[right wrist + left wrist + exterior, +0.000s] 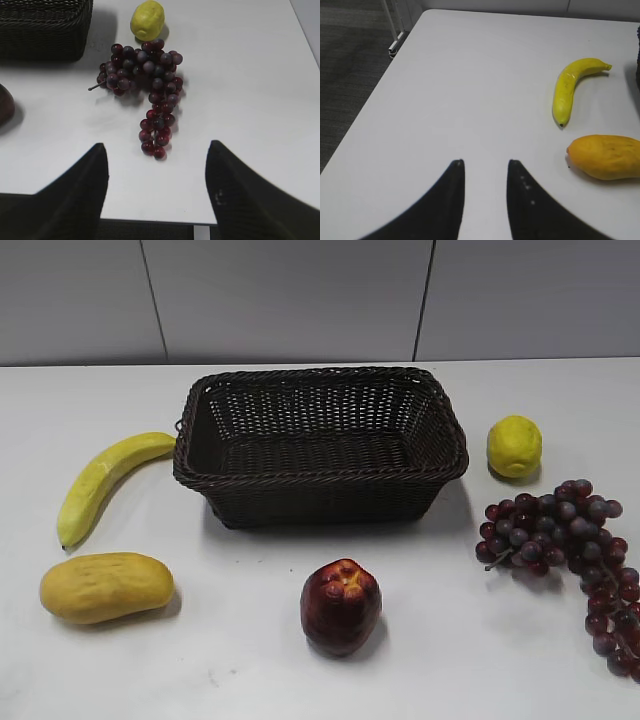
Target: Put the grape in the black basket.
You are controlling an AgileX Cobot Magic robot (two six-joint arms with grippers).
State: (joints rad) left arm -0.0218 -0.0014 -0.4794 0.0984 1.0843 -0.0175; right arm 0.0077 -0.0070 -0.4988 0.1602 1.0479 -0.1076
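The grape (570, 550), a long bunch of dark red-purple grapes, lies on the white table at the right, right of the black basket (320, 480). The basket is an empty dark woven basket in the middle back. In the right wrist view the grape (150, 85) lies just ahead of my right gripper (157, 150), which is open and empty above the table's front edge; the basket's corner (45, 27) is at the upper left. My left gripper (485, 162) is open and empty over bare table at the left. Neither gripper shows in the exterior view.
A lemon (514, 446) sits behind the grape, also in the right wrist view (147, 19). A dark red apple (340, 606) stands in front of the basket. A banana (105, 480) and a mango (105, 587) lie left; both show in the left wrist view, banana (570, 87) and mango (605, 156).
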